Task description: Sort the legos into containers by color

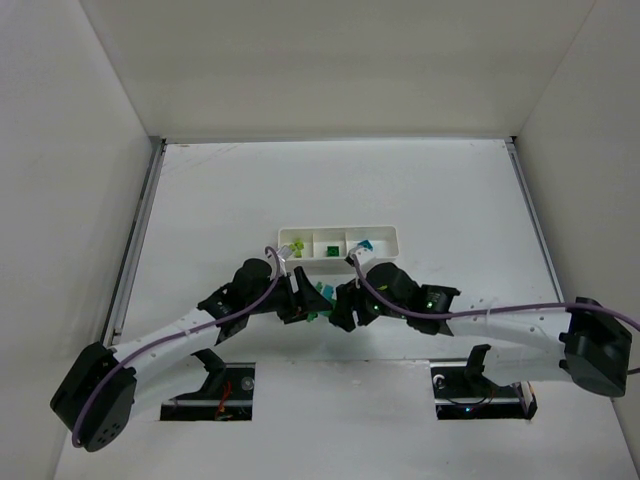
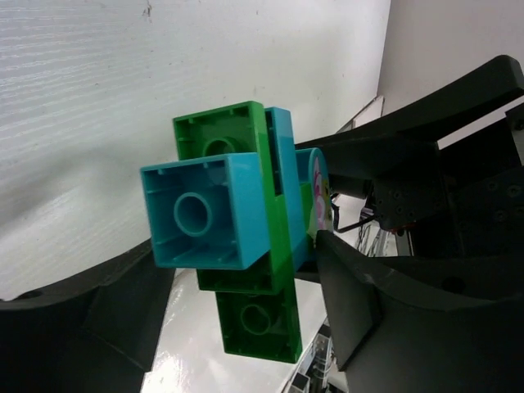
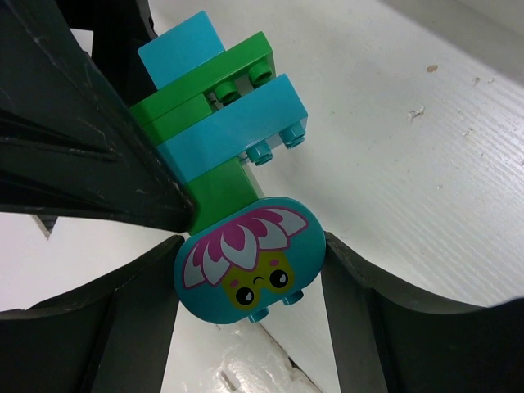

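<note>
A cluster of joined legos [image 1: 322, 296] hangs just in front of the containers, a white three-compartment tray [image 1: 390, 233]. In the left wrist view the cluster shows a cyan brick [image 2: 205, 214] on green bricks [image 2: 255, 318]. My left gripper [image 2: 237, 258] is closing on its sides, and one finger [image 3: 82, 147] is beside the green and cyan layers. My right gripper [image 3: 250, 246] is shut on the cluster's end piece, a rounded cyan brick with a flower face [image 3: 246, 270]. From above, the left gripper [image 1: 298, 300] and right gripper [image 1: 347, 306] meet tip to tip.
The tray's left compartment holds yellow-green pieces [image 1: 294, 246], the middle a dark green piece [image 1: 331, 250], the right a cyan piece [image 1: 365, 244]. Metal rails [image 1: 135, 240] line the table's sides under white walls. Two base cutouts [image 1: 225, 385] lie at the near edge.
</note>
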Action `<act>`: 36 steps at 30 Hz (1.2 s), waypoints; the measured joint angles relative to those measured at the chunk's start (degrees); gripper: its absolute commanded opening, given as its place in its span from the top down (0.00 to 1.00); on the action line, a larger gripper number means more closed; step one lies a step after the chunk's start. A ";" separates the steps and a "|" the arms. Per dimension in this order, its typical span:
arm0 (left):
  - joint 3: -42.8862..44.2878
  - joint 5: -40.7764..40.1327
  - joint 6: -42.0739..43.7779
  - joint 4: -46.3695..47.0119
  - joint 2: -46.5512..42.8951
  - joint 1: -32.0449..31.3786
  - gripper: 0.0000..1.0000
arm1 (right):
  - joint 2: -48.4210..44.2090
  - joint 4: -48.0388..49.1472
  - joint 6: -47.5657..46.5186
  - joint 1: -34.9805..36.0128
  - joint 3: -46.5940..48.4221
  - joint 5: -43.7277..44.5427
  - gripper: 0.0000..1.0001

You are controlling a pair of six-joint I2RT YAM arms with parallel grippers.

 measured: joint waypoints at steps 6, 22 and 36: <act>0.02 0.39 -1.14 1.03 0.11 0.04 0.48 | 1.05 1.73 0.00 -0.17 0.00 -0.44 0.51; -0.42 -1.16 -8.48 4.87 -0.70 1.60 0.80 | 2.73 4.96 0.24 -1.11 0.13 -0.92 0.50; -1.97 -4.59 -11.98 9.60 -8.35 5.20 0.87 | -3.17 5.86 1.11 -0.96 -0.76 -0.09 0.00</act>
